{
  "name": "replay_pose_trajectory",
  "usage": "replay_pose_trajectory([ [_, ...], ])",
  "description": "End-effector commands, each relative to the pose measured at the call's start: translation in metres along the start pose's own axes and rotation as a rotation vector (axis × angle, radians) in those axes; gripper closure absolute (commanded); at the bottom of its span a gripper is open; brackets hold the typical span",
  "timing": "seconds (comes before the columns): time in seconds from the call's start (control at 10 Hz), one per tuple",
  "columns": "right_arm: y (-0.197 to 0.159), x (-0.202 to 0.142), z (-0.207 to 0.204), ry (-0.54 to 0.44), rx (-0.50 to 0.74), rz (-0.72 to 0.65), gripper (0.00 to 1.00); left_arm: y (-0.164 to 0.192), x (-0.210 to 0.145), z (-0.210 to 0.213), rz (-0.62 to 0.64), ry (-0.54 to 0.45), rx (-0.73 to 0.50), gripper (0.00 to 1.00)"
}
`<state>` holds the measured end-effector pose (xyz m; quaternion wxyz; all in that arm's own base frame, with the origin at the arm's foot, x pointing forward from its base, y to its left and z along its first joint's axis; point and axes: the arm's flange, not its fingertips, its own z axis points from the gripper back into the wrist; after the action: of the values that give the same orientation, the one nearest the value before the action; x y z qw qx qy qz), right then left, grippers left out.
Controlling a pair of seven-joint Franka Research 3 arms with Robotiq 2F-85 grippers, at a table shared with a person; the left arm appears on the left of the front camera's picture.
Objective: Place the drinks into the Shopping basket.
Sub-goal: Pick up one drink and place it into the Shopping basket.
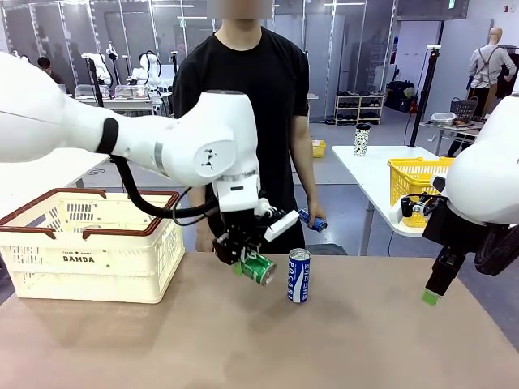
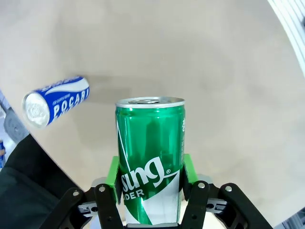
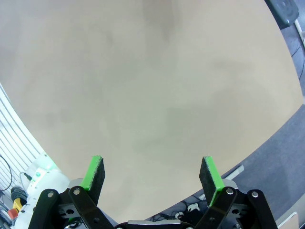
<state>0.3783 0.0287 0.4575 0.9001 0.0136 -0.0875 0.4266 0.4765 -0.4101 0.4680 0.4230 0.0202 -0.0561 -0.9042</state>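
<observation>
My left gripper (image 1: 243,258) is shut on a green drink can (image 1: 259,268), holding it tilted well above the table near the middle. In the left wrist view the green can (image 2: 150,162) sits between the green pads (image 2: 113,171), silver top facing away. A blue-and-white can (image 1: 298,275) stands upright on the table just right of it, and lies at the left in the left wrist view (image 2: 55,100). The person's hand holds another blue can (image 1: 312,220). The Shopping basket (image 1: 89,243) stands at the left. My right gripper (image 3: 151,177) hangs open over bare table at the far right (image 1: 431,297).
The person stands at the far edge behind the cans. A yellow basket (image 1: 413,182) and a speckled cup (image 1: 362,139) are on a white table behind to the right. The tan tabletop (image 1: 243,340) has free room in front and between the basket and the cans.
</observation>
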Motion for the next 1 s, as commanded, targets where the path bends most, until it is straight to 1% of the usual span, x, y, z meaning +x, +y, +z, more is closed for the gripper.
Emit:
replay_pose_trajectory([
  [0.0,0.000,-0.002,0.000,0.000,0.000,-0.002,0.00,-0.010,-0.010,0.018,0.029,0.048,0.003,0.66],
  [0.2,0.000,-0.002,0.000,0.000,0.000,-0.002,0.00,-0.013,-0.014,0.037,0.027,0.039,-0.005,0.66],
  [0.4,0.000,-0.002,0.000,0.000,0.000,-0.002,0.00,-0.016,-0.016,0.045,0.042,0.035,0.045,0.66],
  [0.5,0.000,-0.002,0.000,0.000,0.000,-0.002,0.00,-0.008,-0.015,0.033,0.027,0.029,0.017,0.66],
  [0.9,0.000,-0.002,0.000,0.000,0.000,-0.002,0.00,-0.008,-0.015,0.033,0.027,0.029,0.017,0.66],
])
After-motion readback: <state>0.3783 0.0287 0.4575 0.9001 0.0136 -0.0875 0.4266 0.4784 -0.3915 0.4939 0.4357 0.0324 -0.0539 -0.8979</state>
